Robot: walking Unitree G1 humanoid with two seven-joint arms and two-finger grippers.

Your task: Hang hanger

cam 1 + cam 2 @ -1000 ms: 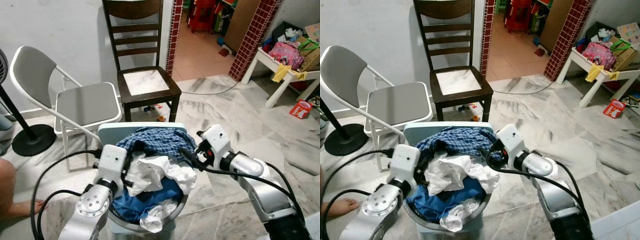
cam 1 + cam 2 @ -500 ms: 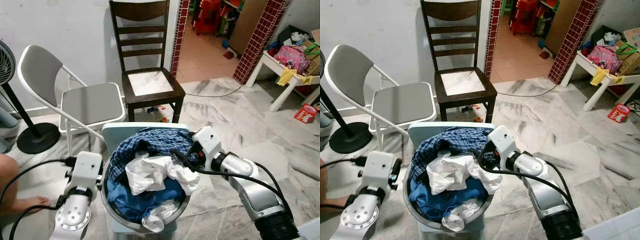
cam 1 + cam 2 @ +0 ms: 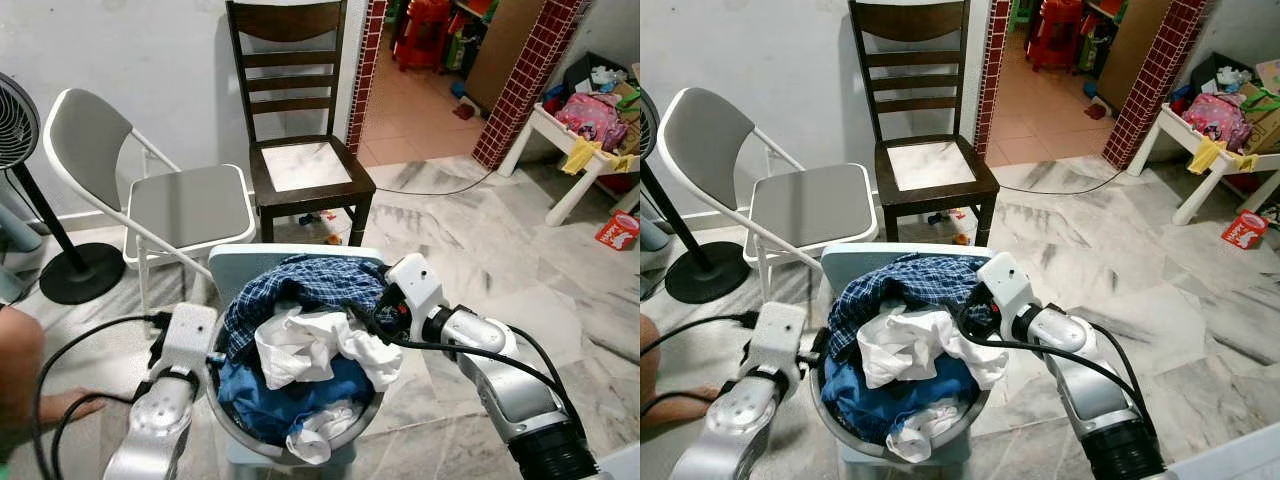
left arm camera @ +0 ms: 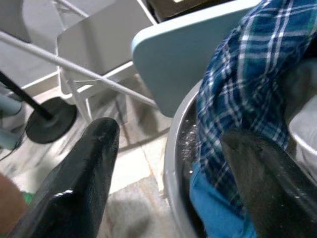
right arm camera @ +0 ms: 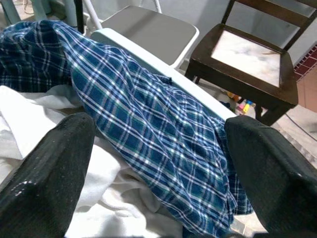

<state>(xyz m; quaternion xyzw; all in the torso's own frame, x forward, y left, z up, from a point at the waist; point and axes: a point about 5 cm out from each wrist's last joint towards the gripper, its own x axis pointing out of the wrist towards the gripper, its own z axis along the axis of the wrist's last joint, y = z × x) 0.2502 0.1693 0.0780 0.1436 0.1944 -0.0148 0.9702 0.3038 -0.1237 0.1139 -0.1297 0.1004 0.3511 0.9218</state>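
Against the metal basin of laundry, the left pincer has swung back in from half a second ago and now straddles the basin's left rim, fingers spread wide. The plaid shirt tops the white cloth. At the basin's right edge the right pincer stays spread wide over the plaid. No hanger can be made out, and no writing is readable.
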